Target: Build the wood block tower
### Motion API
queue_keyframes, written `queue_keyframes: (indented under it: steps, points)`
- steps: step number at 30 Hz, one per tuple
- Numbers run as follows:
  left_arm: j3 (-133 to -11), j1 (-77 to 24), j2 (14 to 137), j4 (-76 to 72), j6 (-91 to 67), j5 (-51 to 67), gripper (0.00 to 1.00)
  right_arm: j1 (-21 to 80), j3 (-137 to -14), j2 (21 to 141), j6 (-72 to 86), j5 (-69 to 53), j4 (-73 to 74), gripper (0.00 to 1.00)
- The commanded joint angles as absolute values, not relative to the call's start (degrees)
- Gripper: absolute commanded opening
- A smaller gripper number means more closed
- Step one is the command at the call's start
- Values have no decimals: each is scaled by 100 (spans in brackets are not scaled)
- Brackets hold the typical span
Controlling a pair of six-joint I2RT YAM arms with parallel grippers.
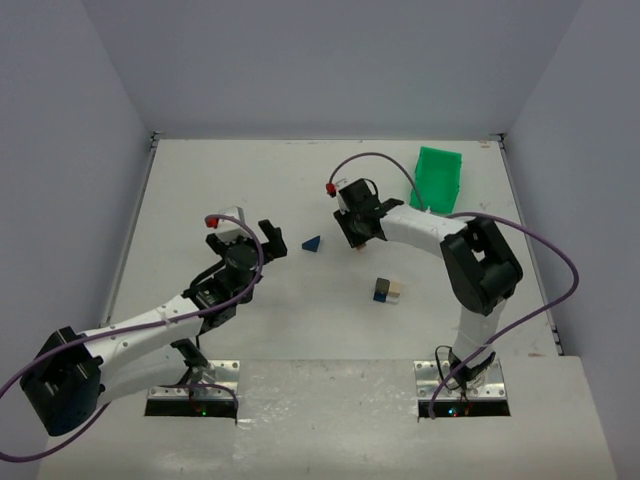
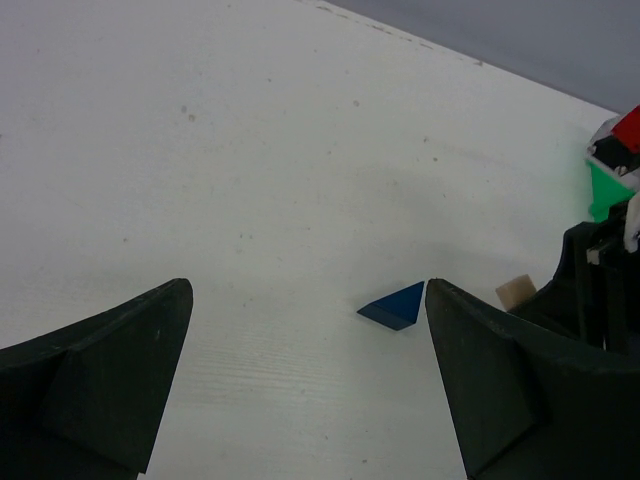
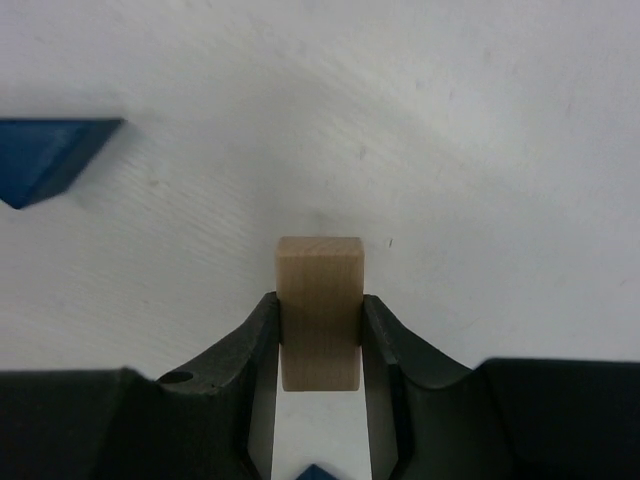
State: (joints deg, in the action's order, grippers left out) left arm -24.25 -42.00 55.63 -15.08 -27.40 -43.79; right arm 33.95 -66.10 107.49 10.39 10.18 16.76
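Note:
A blue wedge block [image 1: 312,244] lies on the white table; it also shows in the left wrist view [image 2: 395,305] and the right wrist view [image 3: 50,155]. A dark blue block and a tan-white block [image 1: 387,291] sit side by side near the table's middle. My right gripper [image 1: 358,236] is shut on a tan wood block [image 3: 318,310], just right of the wedge. The tan block also shows in the left wrist view [image 2: 516,292]. My left gripper [image 1: 265,243] is open and empty, left of the wedge.
A green plastic bin [image 1: 437,178] stands at the back right, behind my right arm. The table's side walls rise at left, right and back.

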Motion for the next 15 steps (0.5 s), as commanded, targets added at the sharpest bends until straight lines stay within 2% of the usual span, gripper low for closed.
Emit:
queue_keyframes:
  steps: [1,6,10,15]
  points:
    - [-2477,-4148,5586,-1676,-2742,-4467,100,3415,-7395,9960,-890,346,1132,10]
    - [-2400,-4148,5486,-1649,-2753,-4563,100,3224,-7941,9754,-2272,-542,1578,10]
    - [-2294,-4148,5376,-1521,-2865,-4629,100,3106,-7720,9423,-3366,-913,1983,10]
    - [-2154,-4148,5180,-1268,-3084,-4731,100,2854,-7814,9225,-3612,-1662,2910,9]
